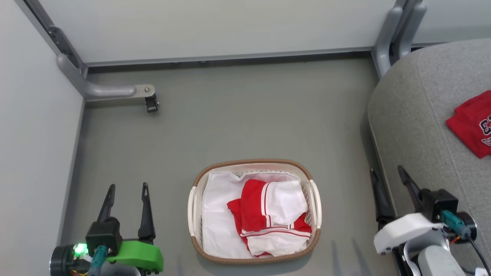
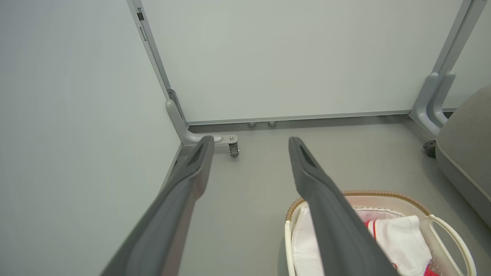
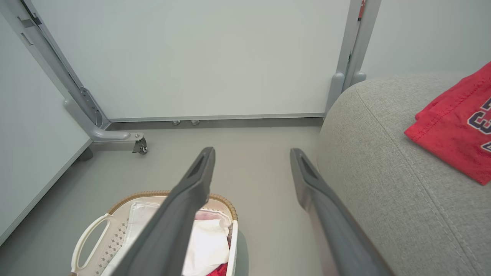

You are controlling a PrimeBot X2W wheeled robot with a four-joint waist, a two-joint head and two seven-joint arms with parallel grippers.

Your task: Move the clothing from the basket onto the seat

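Nearest us, our left claw [image 1: 128,187] and right claw [image 1: 386,170] both stand wide and empty, one on each side of the basket [image 1: 253,162]. Between them the basket sits on the floor [image 1: 249,115]. It holds a red-white piece [image 1: 268,214] bunched on top of a white cloth [image 1: 218,218] that covers the bottom. Further off to the right, the red jersey [image 1: 472,122] already lies on the seat [image 1: 414,115], so we judge the step in hand to be the next pick from the basket.

To do it well, we should lower one claw over the raised fold of the red-white piece. The right looks handier, being just beside the seat. We should close on a thick bunch rather than a single edge, keeping off the rim and handles so the light basket does not rise with it. We should lift until the trailing fabric clears the rim, then set the piece down near the jersey and away from the seat's rounded edge, where it could slide off. Beyond, grey partition panels [image 1: 230,27] close in the floor.
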